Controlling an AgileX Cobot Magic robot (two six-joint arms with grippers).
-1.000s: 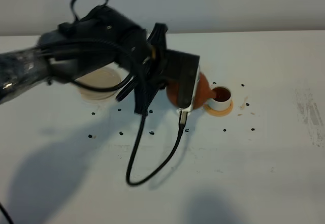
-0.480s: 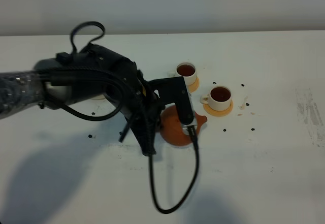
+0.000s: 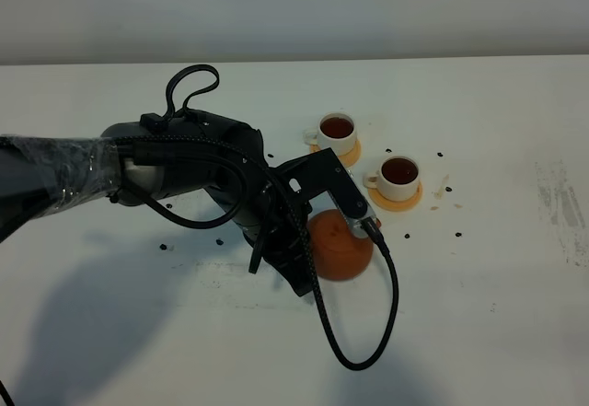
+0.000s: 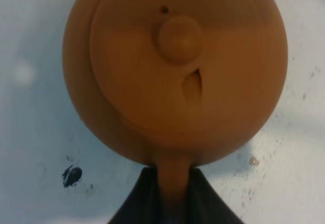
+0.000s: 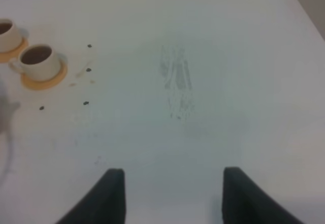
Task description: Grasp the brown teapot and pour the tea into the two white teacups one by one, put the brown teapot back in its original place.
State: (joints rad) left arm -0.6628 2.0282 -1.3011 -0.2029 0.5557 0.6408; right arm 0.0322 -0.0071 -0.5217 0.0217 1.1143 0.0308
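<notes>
Your left gripper (image 4: 172, 196) is clamped on the handle of the brown teapot (image 3: 339, 245), which sits upright near the table's (image 3: 497, 277) middle. The two white teacups (image 3: 338, 133) (image 3: 398, 175), on coasters just behind it, contain tea (image 3: 399, 170). Your right gripper (image 5: 170, 193) shows its fingers apart, holding nothing

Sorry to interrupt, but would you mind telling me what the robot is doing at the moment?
The left gripper is shut on the handle of the brown teapot, holding it upright near the table, in front of the two white teacups. Both cups sit on their orange coasters and already hold dark tea. The right gripper holds nothing, off to the side over bare table.
</notes>
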